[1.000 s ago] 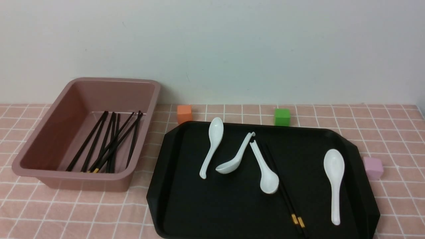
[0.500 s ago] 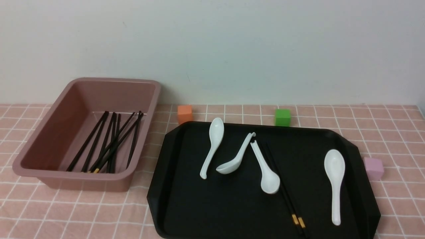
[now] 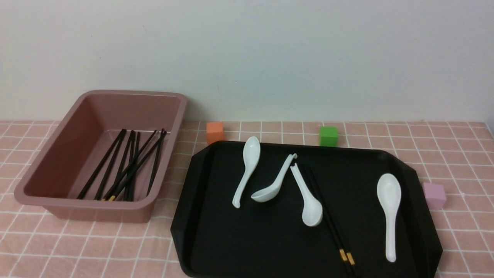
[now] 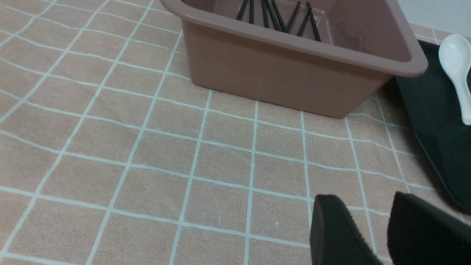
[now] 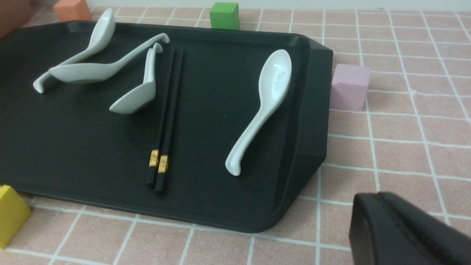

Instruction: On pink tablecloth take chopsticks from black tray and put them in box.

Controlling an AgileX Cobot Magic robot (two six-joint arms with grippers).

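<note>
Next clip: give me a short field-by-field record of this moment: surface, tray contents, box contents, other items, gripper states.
surface: pink tablecloth
black tray: one pair of chopsticks lying side by side, four white spoons
box: several chopsticks already inside, left of the tray
pair position: beside one spoon, gold bands toward the robot
cubes: orange cube, green cube, pink cube, yellow cube
left gripper: open, holding nothing, above cloth
right gripper: state unclear, near the tray's corner
</note>
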